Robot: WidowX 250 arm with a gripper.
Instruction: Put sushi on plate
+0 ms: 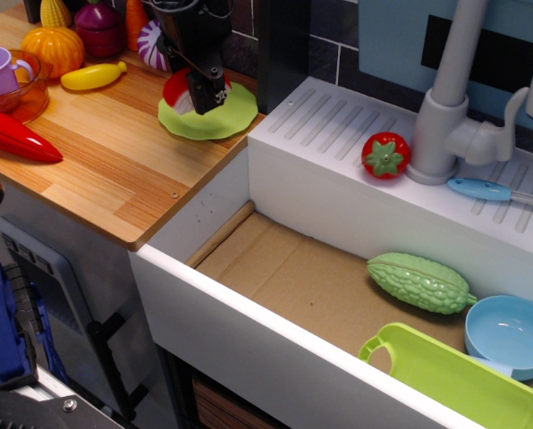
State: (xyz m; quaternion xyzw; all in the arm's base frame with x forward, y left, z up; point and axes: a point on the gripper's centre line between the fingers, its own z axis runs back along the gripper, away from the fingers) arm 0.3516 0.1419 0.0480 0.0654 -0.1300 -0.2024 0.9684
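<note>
My gripper (204,89) is clamped on the sushi (179,92), directly over the plate (215,120) at upper left of frame. Held low so release drops it centered, I judge.

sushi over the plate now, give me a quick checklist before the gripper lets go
1. Sushi over the plate: ok, it sits within the plate's outline.
2. Gripper shut on the sushi: ok, fingers flank it.
3. Sushi resting on the plate surface: cannot tell, the contact point is hidden.
4. Plate fully on the counter: ok, short of the sink edge.
5. Sushi upright, red top up: cannot tell, partly hidden by the gripper.
6. Neighbours out of the way: ok, the yellow piece lies apart to the left.
</note>
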